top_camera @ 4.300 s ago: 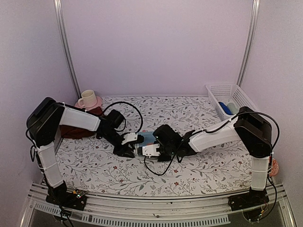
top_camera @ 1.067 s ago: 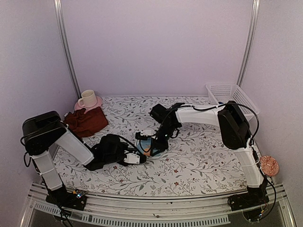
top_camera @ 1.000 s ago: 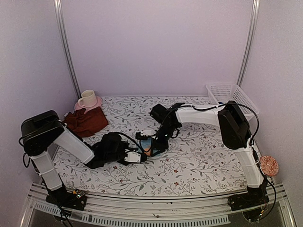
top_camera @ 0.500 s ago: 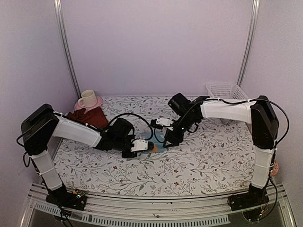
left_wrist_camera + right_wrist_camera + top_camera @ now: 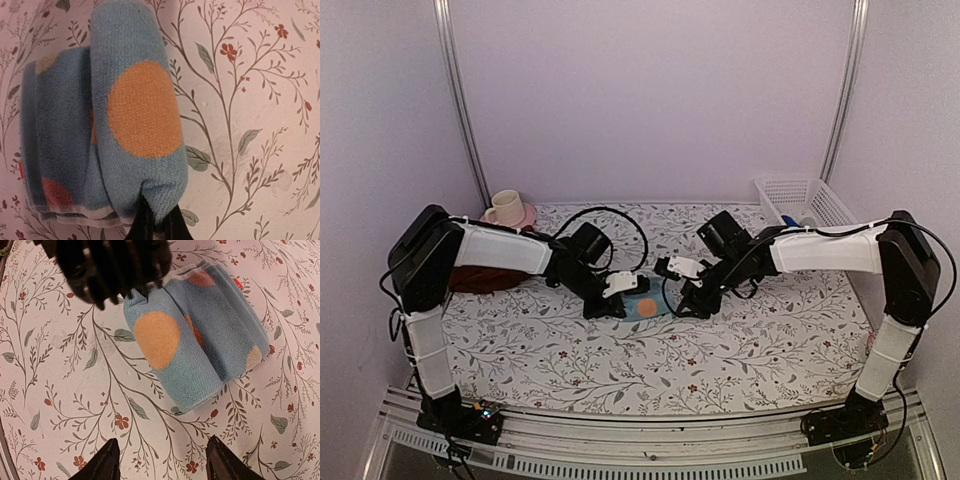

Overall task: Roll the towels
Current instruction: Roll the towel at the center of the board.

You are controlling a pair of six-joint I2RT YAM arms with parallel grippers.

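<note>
– Two towels, how far along?
– One nearly done, I'd say: light-blue towel (image 5: 642,306) lies as a loose roll on the bench (image 5: 740,350), left claw (image 5: 155,225) clamped on its end. Right claw (image 5: 162,462) spread apart, empty, just short of the roll. Maroon towel (image 5: 470,279) well behind the left claw, unrolled.
– Any writing?
– None readable.

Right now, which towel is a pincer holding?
The light-blue spotted towel, pinched by the left pincer; the maroon towel lies far left, near the cup.
</note>
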